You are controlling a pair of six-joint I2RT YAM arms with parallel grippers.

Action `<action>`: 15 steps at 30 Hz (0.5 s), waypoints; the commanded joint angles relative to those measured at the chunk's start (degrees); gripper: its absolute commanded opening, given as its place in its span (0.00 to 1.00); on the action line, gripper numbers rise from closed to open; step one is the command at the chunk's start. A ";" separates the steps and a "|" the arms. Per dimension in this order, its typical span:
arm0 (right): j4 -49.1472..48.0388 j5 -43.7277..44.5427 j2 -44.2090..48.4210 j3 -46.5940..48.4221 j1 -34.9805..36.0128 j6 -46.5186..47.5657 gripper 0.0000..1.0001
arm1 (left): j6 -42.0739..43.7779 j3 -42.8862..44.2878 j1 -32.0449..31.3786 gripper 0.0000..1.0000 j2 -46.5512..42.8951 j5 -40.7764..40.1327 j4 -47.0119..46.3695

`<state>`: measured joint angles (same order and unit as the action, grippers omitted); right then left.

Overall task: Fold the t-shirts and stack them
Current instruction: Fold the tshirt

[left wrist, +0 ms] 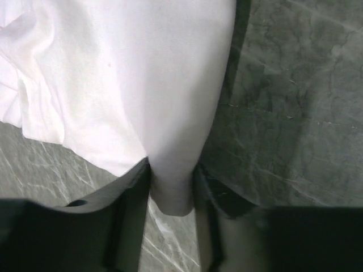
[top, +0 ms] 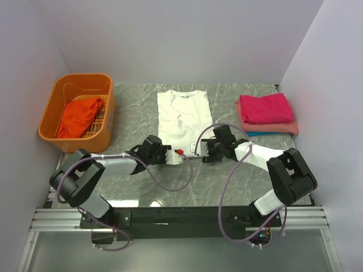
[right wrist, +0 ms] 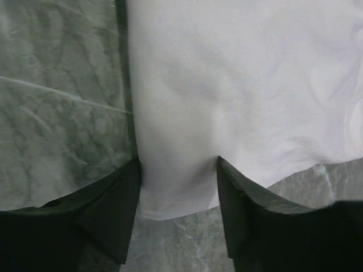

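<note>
Got left gripper [left wrist: 170, 187] and right gripper [right wrist: 178, 181] both closing on the bottom hem of the white shirt [top: 182, 113] lying mid-frame, so could easily drop a corner or fold crooked if lifted unevenly.

Table [top: 227, 181]: basket [top: 109, 116], white t-shirt [top: 184, 113], folded stack [top: 265, 110]

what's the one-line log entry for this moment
left gripper: closing on white shirt hem | right gripper: closing on same hem | folded stack: far right | orange-red shirt: in basket
</note>
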<state>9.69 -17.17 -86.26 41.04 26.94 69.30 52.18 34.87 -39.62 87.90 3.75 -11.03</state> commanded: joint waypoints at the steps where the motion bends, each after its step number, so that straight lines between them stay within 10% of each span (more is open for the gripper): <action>1: -3.62 6.08 -3.03 0.80 1.10 -3.63 0.59 | -1.47 0.64 0.24 0.37 1.05 -0.93 -1.89; 6: -1.26 6.36 -3.83 2.56 1.10 -5.40 0.07 | -2.44 -0.50 0.33 0.05 1.14 -1.55 -3.91; 15: 9.89 -2.69 4.77 -0.69 -3.20 -2.86 0.00 | -4.46 -3.66 -0.37 0.00 -8.96 3.37 5.39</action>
<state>11.94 -16.99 -86.19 41.50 26.22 65.28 49.56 32.86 -39.64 84.09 4.97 -10.00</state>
